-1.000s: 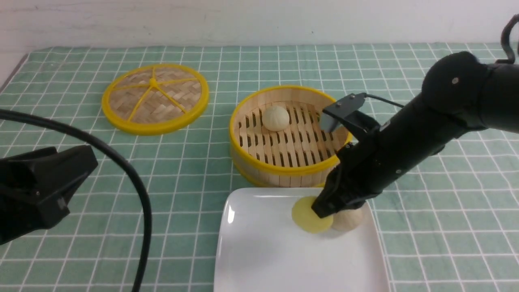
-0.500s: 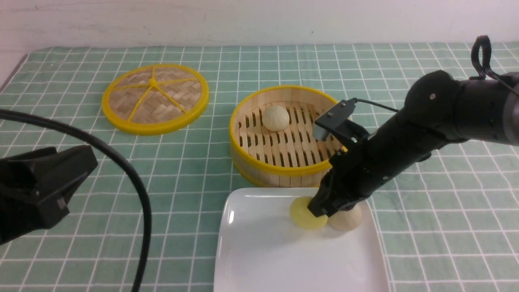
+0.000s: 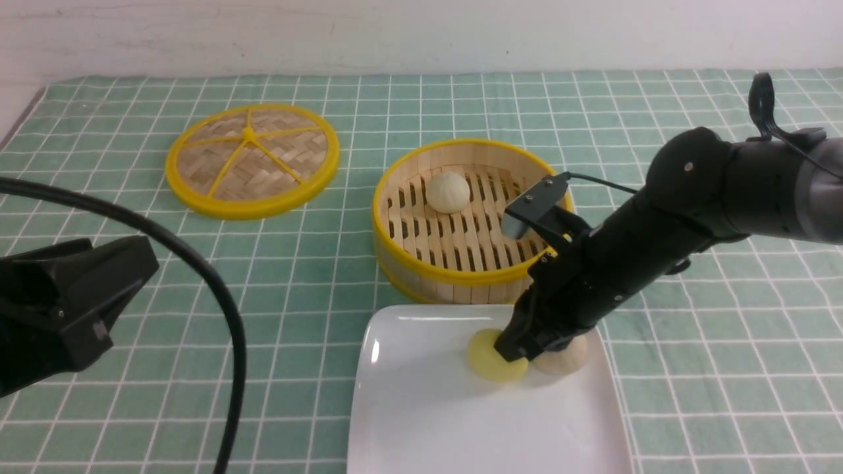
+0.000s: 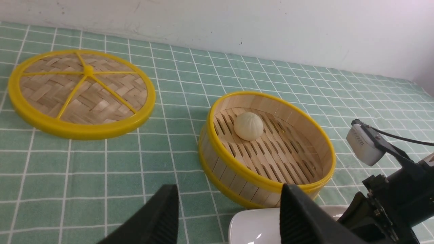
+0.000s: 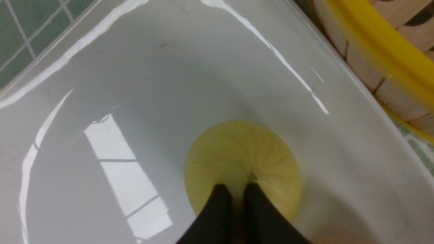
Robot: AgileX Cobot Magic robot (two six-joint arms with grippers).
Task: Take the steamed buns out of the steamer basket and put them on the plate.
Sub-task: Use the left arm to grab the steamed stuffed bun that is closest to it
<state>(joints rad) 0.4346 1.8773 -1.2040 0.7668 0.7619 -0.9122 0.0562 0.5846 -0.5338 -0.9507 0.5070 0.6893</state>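
Ahead of the open left jaws and off to their left, we see a round woven lid point(image 3: 253, 161) with a yellow rim and spokes, lying flat on the green, white-lined tabletop point(image 3: 296, 263) beneath both pairs of jaws.

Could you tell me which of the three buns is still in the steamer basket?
The pale bun; the light yellow one and the other pale one are over the plate.
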